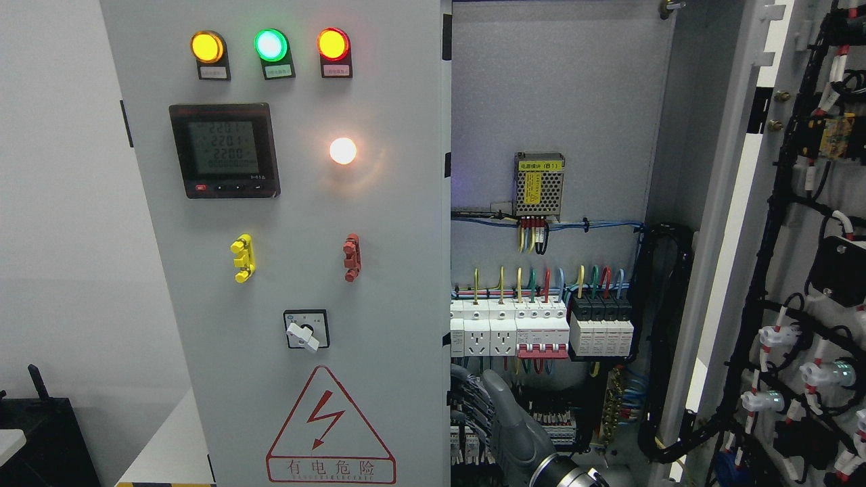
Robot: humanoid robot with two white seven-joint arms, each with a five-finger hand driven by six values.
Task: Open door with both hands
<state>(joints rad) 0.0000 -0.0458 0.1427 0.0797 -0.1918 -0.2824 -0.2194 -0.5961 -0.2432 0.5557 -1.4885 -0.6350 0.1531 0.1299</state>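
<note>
The grey cabinet's left door (379, 284) stands closed, carrying four lit lamps, a meter (224, 150), yellow and red handles and a rotary switch (306, 330). The right door (727, 223) is swung wide open to the right, so its wired inner face (805, 284) shows. My right hand (490, 412) rises from the bottom edge just right of the middle, inside the opening. It sits close against the left door's free edge (446, 304). It does not grip that edge. My left arm is out of sight.
Inside the cabinet are a power supply (539, 185), rows of breakers and sockets (534, 331) and bundled cables (666, 338). A black box (40, 439) and a white surface (169, 439) sit at the lower left beside a pale wall.
</note>
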